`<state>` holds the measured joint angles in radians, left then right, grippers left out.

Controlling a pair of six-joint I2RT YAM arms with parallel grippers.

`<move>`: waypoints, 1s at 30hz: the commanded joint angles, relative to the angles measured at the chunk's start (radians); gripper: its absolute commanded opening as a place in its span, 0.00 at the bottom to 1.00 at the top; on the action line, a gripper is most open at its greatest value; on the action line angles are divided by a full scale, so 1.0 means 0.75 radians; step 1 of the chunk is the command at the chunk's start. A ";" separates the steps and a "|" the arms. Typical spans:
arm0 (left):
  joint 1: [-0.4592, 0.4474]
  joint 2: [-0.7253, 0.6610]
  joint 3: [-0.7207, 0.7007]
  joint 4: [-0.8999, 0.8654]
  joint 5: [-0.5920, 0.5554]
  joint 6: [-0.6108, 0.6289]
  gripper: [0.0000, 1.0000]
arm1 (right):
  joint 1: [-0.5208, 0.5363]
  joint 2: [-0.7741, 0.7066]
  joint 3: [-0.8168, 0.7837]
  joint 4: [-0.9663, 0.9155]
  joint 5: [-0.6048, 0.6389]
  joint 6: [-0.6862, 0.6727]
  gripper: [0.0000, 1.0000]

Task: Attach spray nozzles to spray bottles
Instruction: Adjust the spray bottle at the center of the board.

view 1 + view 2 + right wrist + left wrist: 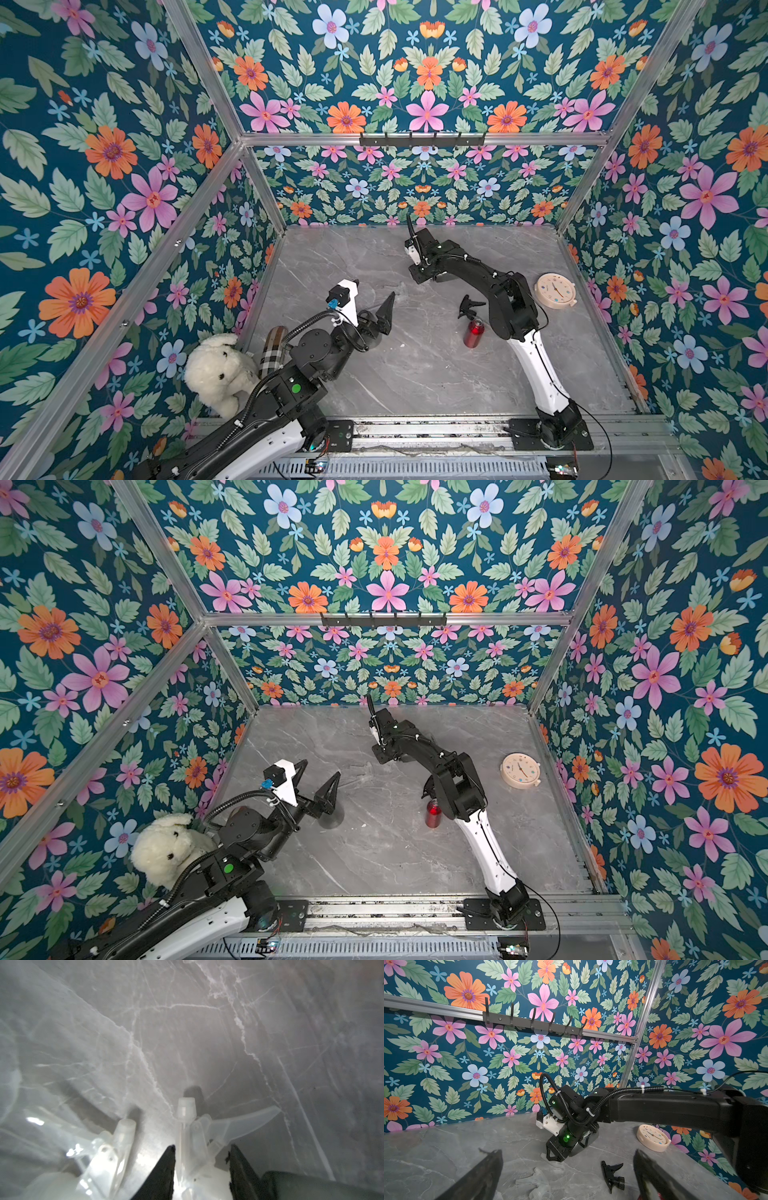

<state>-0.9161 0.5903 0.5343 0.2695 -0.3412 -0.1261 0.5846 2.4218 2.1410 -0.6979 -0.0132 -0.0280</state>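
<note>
Red bottle (473,334) central; clock (556,290) near table (415,382) edge.

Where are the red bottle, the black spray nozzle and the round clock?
red bottle (473,336): in a top view, on its metallic side.
black spray nozzle (608,1175): left wrist view, on its body.
round clock (555,289): in a top view, on its dial.

left arm's folded back near its base, left end effector (318,777) pointing forward with jaws spread as wide as they go. right arm's stretched way out, wrist tipped down, right end effector (201,1167) pinched on a clear spray nozzle (185,1118).
</note>
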 commanded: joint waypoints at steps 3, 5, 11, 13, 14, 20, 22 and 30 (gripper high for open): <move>0.000 -0.015 0.003 -0.003 0.011 0.006 1.00 | 0.006 -0.232 -0.166 0.082 -0.113 0.033 0.59; 0.000 -0.020 -0.006 0.006 0.011 0.002 1.00 | 0.006 -0.252 -0.160 0.070 -0.088 0.027 0.65; 0.000 -0.014 -0.011 0.011 0.012 -0.002 1.00 | -0.009 -0.018 0.174 -0.134 0.007 0.223 0.65; 0.000 -0.017 -0.013 0.011 0.011 -0.007 1.00 | -0.008 0.042 0.236 -0.144 0.072 0.368 0.62; 0.000 -0.022 -0.016 0.014 0.009 -0.011 1.00 | -0.009 0.061 0.254 -0.139 0.109 0.436 0.62; 0.000 -0.051 -0.041 0.044 0.021 -0.020 1.00 | -0.012 0.183 0.448 -0.219 0.242 0.629 0.63; 0.000 -0.063 -0.045 0.044 0.027 -0.023 1.00 | -0.021 0.239 0.541 -0.296 0.266 0.669 0.63; 0.000 -0.102 -0.056 0.056 0.047 -0.032 1.00 | -0.049 0.277 0.564 -0.334 0.203 0.774 0.60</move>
<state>-0.9161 0.5167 0.4946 0.2852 -0.3153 -0.1352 0.5430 2.6301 2.5622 -0.9245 0.1421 0.4942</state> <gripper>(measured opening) 0.996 0.604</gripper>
